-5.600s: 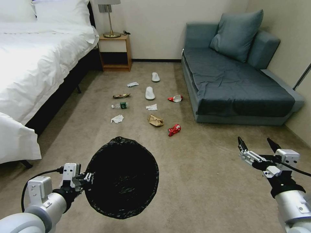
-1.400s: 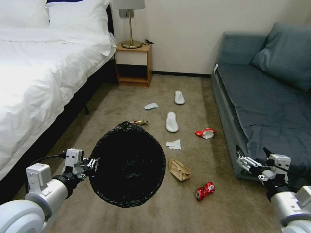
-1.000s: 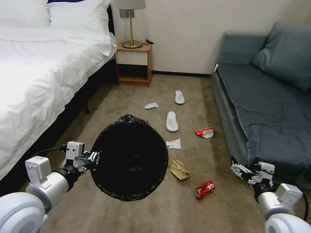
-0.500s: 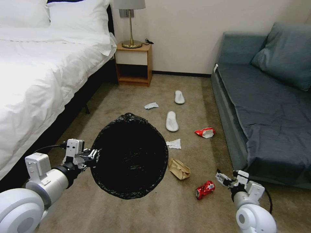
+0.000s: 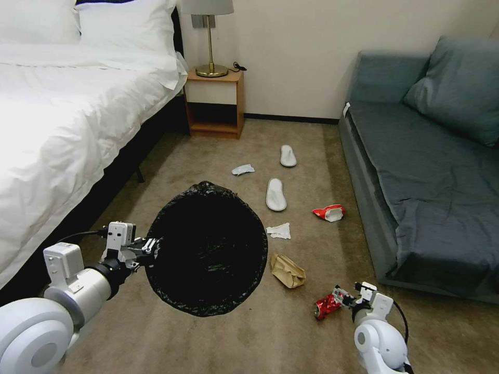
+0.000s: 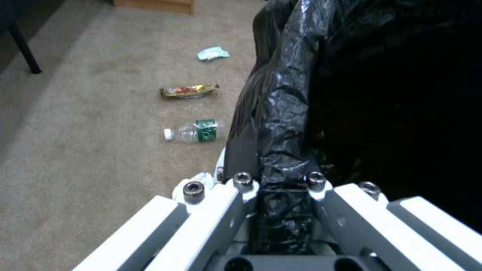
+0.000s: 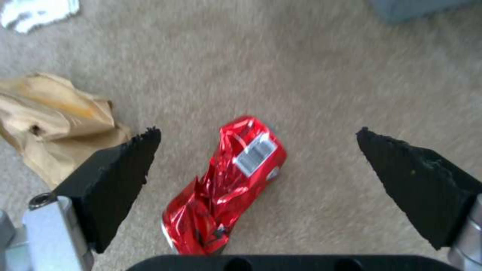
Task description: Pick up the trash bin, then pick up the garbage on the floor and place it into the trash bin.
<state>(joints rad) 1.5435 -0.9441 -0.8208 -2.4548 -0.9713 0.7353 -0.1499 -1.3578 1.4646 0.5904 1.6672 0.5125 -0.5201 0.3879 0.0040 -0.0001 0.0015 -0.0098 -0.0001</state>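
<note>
A carpeted bedroom with a white bed [image 5: 62, 114] along the robot's left side and a grey-blue sofa [image 5: 431, 176] along its right; a wooden nightstand [image 5: 214, 104] with a brass lamp [image 5: 208, 36] stands against the far wall between them. The left gripper [image 5: 148, 252] is clamped on the bag-covered rim of the trash bin [image 5: 208, 249], a round bin lined with crinkled glossy black plastic, held up off the floor in front of the robot with its dark mouth facing the head camera. In the left wrist view the white fingers [image 6: 216, 210] pinch a fold of the black bag [image 6: 286, 124]. The right gripper [image 5: 345, 297] is low over the carpet at the robot's front right, its black fingertips [image 7: 120, 177] spread wide on either side of a crumpled red drink can [image 7: 226, 180], not touching it. A crumpled brown paper bag [image 5: 287, 270] lies just beside that can, toward the bin. Farther out on the carpet lie a white tissue [image 5: 279, 231], a red wrapper [image 5: 329, 213] near the sofa base, two flat white slippers [image 5: 275, 195], and another tissue [image 5: 242, 169]. Beyond the bin on the bed side, the left wrist view shows a clear green-labelled bottle [image 6: 193, 131] and a gold snack wrapper [image 6: 188, 90].
</note>
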